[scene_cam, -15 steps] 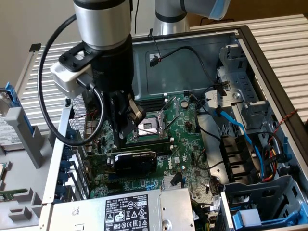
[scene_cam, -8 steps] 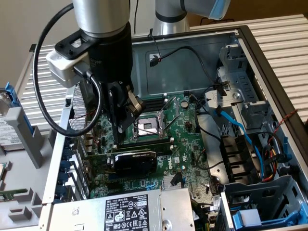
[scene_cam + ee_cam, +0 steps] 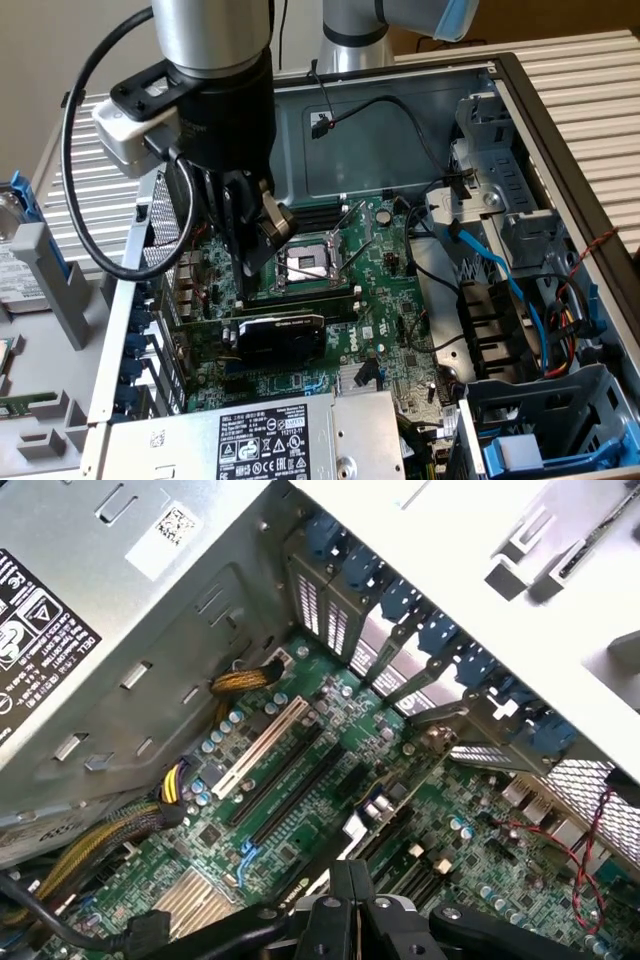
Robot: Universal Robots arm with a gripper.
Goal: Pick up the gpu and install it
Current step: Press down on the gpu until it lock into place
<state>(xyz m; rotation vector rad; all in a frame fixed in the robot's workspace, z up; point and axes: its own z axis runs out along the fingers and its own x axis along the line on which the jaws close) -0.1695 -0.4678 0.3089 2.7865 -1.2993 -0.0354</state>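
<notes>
The pincer (image 3: 262, 262), fingers pressed together and holding nothing, hangs over the motherboard (image 3: 395, 300) at the exterior view's centre-left. Just below it the gpu (image 3: 282, 332) stands on the board, its lower edge hidden.

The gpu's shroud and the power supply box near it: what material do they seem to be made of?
The gpu has a shroud that looks like black plastic, with a dull sheen and pale printed lettering along its upper edge; painted metal cannot be excluded. The power supply box looks like bare sheet metal, grey and matte, with a black printed label stuck on it.
</notes>
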